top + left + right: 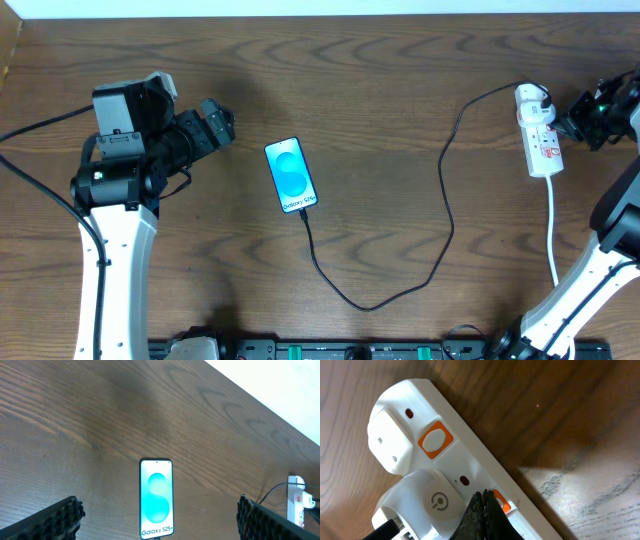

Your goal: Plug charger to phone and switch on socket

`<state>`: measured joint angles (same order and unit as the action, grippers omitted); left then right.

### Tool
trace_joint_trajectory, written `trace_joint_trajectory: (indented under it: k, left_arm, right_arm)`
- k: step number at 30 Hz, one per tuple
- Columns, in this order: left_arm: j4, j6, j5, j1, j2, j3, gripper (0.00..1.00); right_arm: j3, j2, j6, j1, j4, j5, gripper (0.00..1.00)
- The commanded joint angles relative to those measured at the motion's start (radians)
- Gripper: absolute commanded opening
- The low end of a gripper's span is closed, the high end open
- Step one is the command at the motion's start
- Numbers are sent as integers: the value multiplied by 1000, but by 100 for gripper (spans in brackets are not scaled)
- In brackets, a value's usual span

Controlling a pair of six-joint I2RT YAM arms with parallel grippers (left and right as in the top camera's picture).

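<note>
- Phone (290, 175) side first: my left gripper (222, 122) hangs just left of it, jaws spread wide, holding nothing. The phone lies flat on the table (380, 60) with its blue screen lit, about mid-table.
- Charger (447, 215) looks plugged in already. The thin black cable leaves the phone's bottom edge, loops toward me, then climbs right to the socket (541, 140). So I'd say the plugging step is done.
- Over on the right, my right gripper (482, 512) has its fingers pressed together into one point. It's parked right at the orange switch (499, 501) beside the white plug (437, 502). Touching or only just above? Can't tell.
- So the step in hand is the switch. I reckon the next move needs a short, straight push down on that rocker. It shouldn't slide onto the plug, or up toward the other switch (435, 440) near the strip's end.
- View notes: only the overhead shows the cable's whole run. The right wrist best shows the switches and where my tips sit. The left wrist reads "Galaxy S25+" on the screen and catches the socket off at the far right.
</note>
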<state>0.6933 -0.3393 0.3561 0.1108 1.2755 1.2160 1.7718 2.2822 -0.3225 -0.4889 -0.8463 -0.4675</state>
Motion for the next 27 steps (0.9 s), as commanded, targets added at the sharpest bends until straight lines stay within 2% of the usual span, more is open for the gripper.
trace_joint_trajectory:
  k: [1,13,17,23,27]
  left_arm:
    - [2,6,-10,3,-2,0,99]
    - [2,6,-10,3,-2,0,99]
    - [2,6,-10,3,-2,0,99]
    - [2,6,-10,3,-2,0,99]
    - [2,6,-10,3,-2,0,99]
  right_arm:
    - [-26,35,-45,59,-39,-5,1]
    - [-26,35,-119,63,-74,-7,1]
    - [-26,35,-147,57,-61,45,1]
    - [-16,17,-190,-10,6,46,1]
    - [-1,-64,-185,-80,13,37,1]
